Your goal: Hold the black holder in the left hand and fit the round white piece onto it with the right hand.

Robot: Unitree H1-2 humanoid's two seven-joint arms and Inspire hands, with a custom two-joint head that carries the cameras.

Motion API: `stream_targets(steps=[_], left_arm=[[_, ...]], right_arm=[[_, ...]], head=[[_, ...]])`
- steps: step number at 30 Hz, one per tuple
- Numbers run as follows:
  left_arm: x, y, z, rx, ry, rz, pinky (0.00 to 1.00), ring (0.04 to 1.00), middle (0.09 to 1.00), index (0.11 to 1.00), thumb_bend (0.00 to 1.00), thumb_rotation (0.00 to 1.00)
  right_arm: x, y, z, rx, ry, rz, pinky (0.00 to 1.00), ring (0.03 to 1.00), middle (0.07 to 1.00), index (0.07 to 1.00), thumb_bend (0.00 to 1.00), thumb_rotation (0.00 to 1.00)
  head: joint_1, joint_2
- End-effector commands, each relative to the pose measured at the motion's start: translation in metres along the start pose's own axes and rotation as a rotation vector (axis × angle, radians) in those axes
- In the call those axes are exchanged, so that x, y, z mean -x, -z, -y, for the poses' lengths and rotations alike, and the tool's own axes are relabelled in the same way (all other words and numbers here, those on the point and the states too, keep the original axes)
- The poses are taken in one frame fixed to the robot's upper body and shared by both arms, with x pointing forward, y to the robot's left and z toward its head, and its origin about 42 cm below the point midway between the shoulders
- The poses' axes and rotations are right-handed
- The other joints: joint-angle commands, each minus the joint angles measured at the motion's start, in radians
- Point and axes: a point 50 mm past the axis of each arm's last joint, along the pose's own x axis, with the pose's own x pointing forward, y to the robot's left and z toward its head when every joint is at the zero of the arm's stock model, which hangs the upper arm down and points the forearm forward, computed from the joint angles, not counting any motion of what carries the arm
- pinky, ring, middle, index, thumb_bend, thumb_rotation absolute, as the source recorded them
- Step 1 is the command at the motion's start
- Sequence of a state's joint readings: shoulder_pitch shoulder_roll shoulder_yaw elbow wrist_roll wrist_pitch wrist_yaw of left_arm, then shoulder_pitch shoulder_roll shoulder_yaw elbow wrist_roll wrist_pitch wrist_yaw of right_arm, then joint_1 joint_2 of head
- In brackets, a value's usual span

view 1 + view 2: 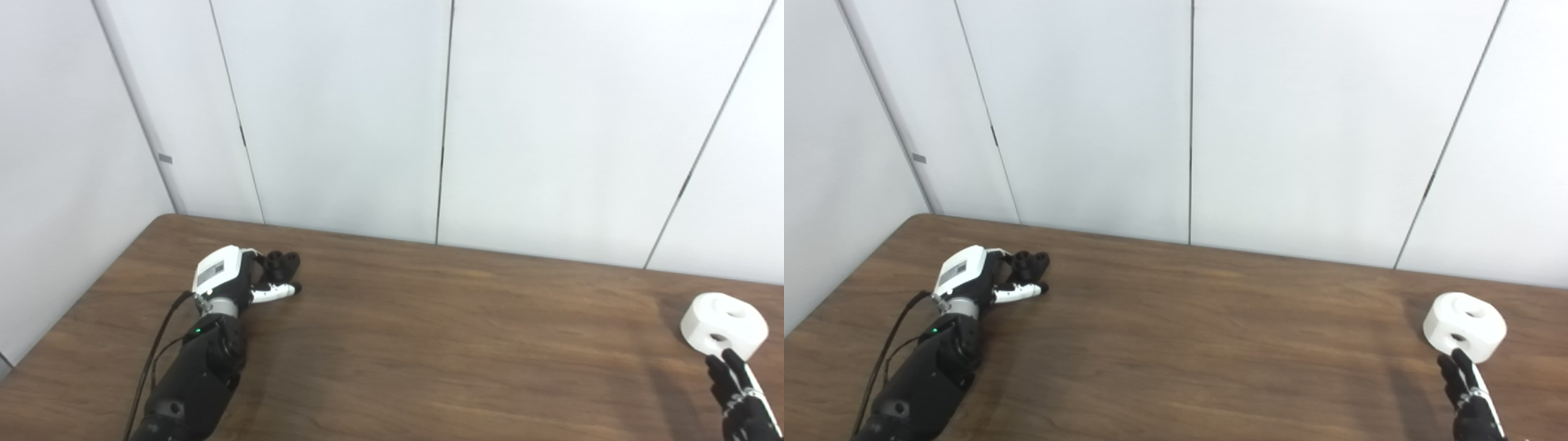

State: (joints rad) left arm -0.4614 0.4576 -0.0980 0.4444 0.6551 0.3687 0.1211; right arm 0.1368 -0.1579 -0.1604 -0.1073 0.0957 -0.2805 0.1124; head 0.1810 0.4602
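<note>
Two hands, left (236,275) by one black holder (282,264), right (1470,392) by one white piece (1464,324).

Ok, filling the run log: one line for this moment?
left hand: at black holder | right hand: fingertips by round white piece | table: not assembled

Bright even light, soft shadows on table (429,343), slightly blurry.

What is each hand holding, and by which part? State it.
Left hand: fingers around the black holder, exact hold unclear. Right hand holds nothing; round white piece lies free.
</note>
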Motion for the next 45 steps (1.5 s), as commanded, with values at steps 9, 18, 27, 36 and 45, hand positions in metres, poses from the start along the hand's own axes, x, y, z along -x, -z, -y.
stream_targets(steps=[9, 18, 27, 36, 45], left_arm=[[-0.011, -0.009, -0.027, -0.045, -0.065, 0.034, 0.99, 0.905, 0.828, 0.641, 0.86, 0.33], [-0.012, -0.001, -0.025, -0.071, -0.064, 0.018, 0.97, 0.885, 0.821, 0.648, 0.86, 0.33], [-0.012, 0.0, -0.023, -0.085, -0.063, -0.005, 0.97, 0.887, 0.822, 0.651, 0.87, 0.33], [-0.01, -0.002, -0.019, -0.052, -0.064, 0.002, 0.96, 0.849, 0.776, 0.547, 0.86, 0.2], [-0.009, -0.001, -0.013, 0.018, -0.051, 0.007, 0.92, 0.854, 0.757, 0.482, 0.52, 0.05]], right_arm=[[0.024, 0.019, -0.008, -0.044, 0.032, -0.09, 1.0, 0.952, 0.925, 0.96, 0.53, 0.97], [0.024, 0.018, -0.006, -0.044, 0.033, -0.074, 1.0, 0.98, 0.944, 0.952, 0.5, 0.96], [0.024, 0.017, -0.005, -0.064, 0.033, -0.062, 1.0, 0.976, 0.939, 0.948, 0.49, 0.95], [0.024, 0.019, -0.002, -0.062, 0.031, -0.073, 1.0, 0.979, 0.947, 0.944, 0.52, 0.95], [0.023, 0.022, -0.001, -0.064, 0.031, -0.073, 1.0, 0.978, 0.947, 0.947, 0.53, 0.95]], head=[[0.003, 0.001], [0.006, 0.005], [0.013, 0.008], [0.012, 0.012], [0.01, 0.009]])
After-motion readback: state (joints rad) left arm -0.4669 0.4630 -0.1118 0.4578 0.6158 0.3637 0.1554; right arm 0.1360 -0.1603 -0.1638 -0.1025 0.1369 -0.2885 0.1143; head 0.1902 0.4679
